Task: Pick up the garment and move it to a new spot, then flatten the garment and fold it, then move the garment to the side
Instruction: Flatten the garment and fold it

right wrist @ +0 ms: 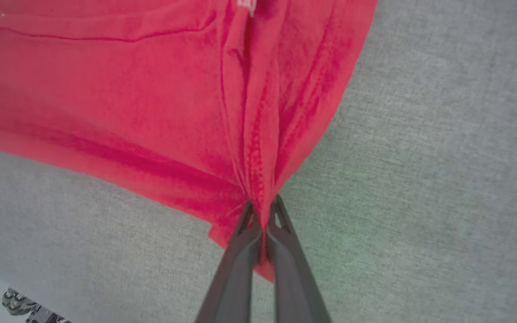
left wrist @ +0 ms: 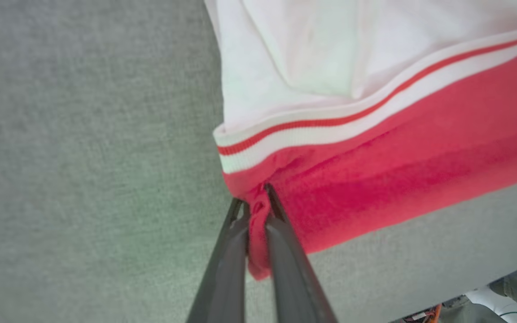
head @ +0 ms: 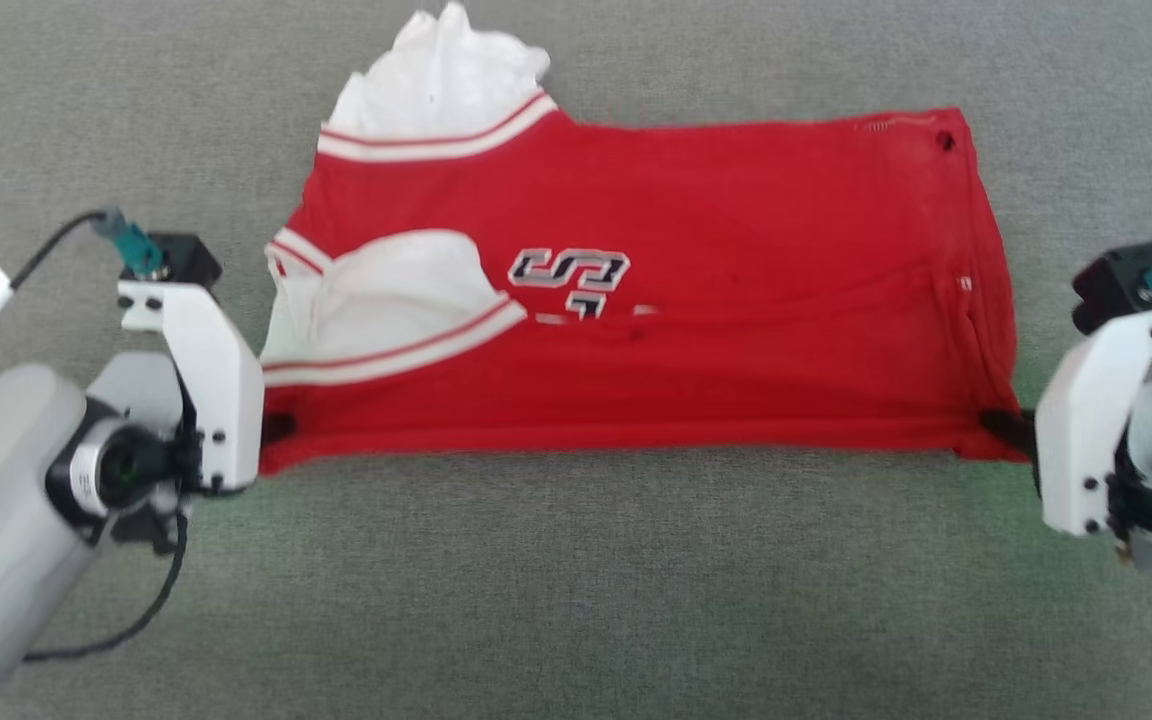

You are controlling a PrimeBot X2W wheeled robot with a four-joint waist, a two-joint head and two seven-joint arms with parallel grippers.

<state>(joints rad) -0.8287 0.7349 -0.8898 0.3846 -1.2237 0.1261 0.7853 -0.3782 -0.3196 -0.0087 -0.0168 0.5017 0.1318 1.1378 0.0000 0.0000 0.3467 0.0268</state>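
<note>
- Since we seem to want the near edge taut, our left gripper and right gripper are each clamped on a near corner of the garment.
- It lies spread on the grey surface, sleeves left.

garment: bright red body; white sleeves.
trim: white band, one thin red stripe along it.
lettering: black characters, white outline.
bench: grey, fine woven texture, uniform.
fingers: dark grey, plain.
brackets: white.
connectors: teal.
</note>
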